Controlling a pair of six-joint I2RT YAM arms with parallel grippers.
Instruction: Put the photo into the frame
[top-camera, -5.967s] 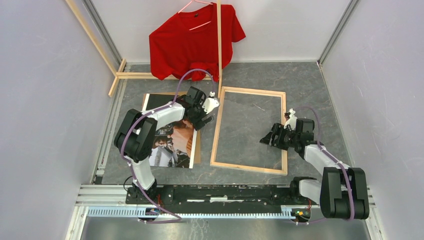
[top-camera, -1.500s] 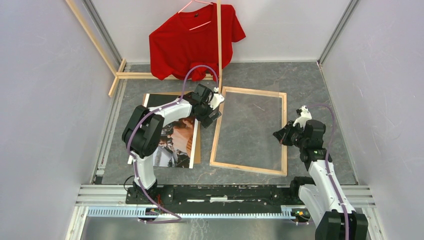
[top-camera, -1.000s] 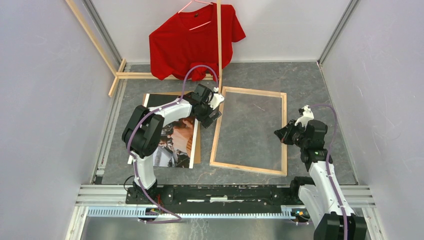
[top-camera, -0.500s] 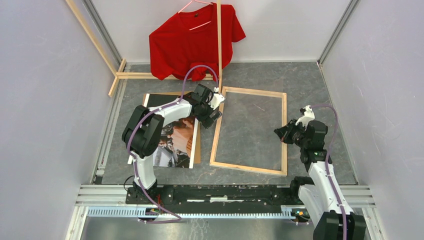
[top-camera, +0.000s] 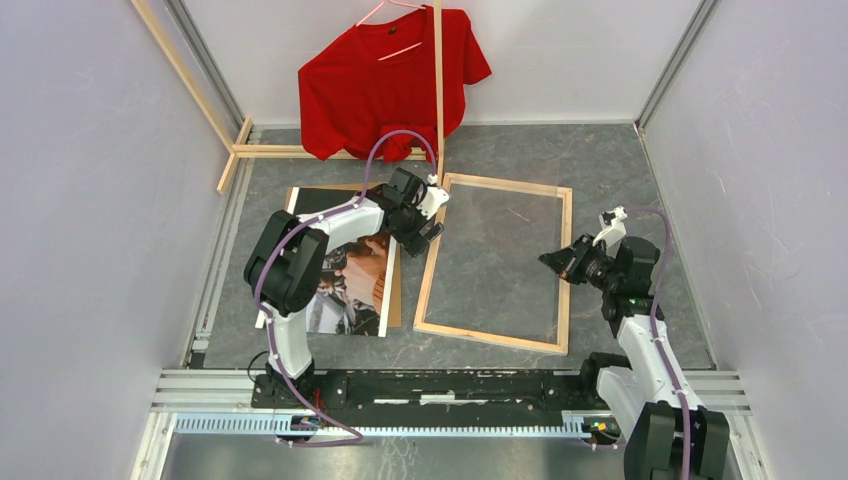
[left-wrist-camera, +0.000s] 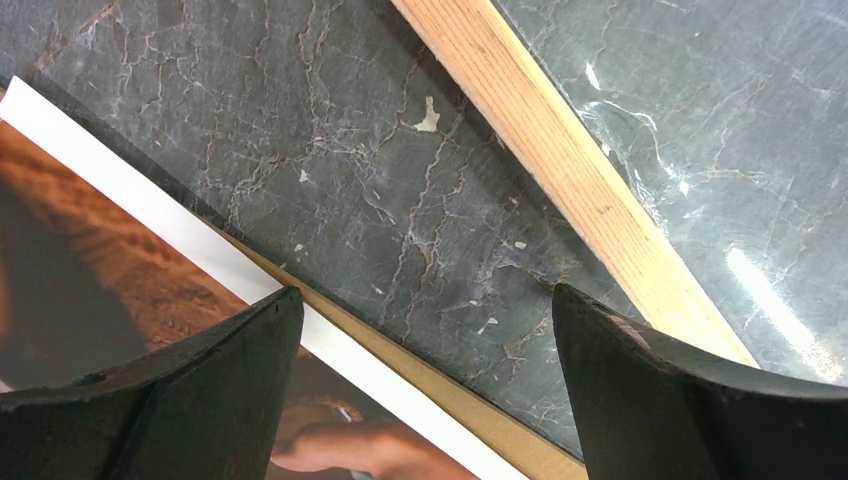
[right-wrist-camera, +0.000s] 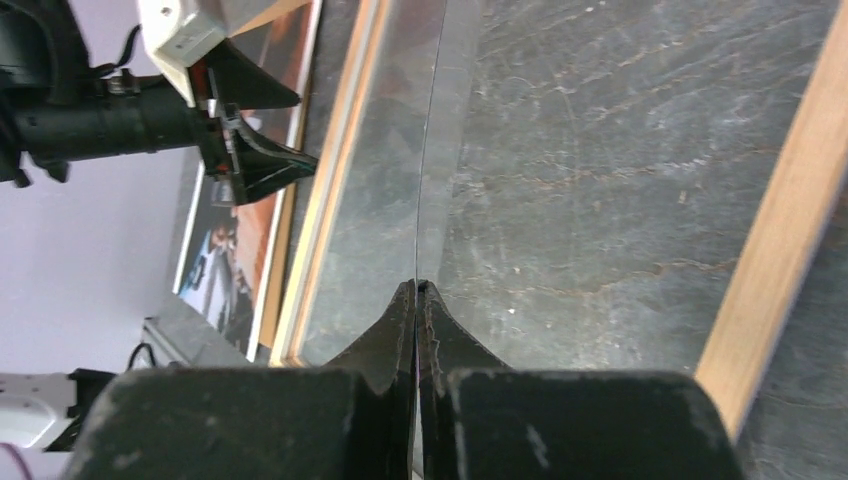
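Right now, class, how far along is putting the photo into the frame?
Done: little; the frame lies wood side up beside the photo. In hand: the right gripper is shut on the edge of the frame's clear pane, apparently tipping it up; the left gripper hangs open between photo and frame. Left: the photo, lying on the brown cardboard, must go into the frame.

a red t-shirt (top-camera: 385, 85) hangs on a pink hanger (top-camera: 378, 12) at the top centre, against an upright pale wooden pole (top-camera: 438, 90). more poles (top-camera: 290, 152) lie across the upper left of the dark marbled table (top-camera: 620, 170). a brown cardboard sheet (top-camera: 395, 295) shows as a thin strip left of centre. a clear sheet (right-wrist-camera: 385, 200) glints mid-picture, and a metal rail (top-camera: 440, 385) runs along the bottom.
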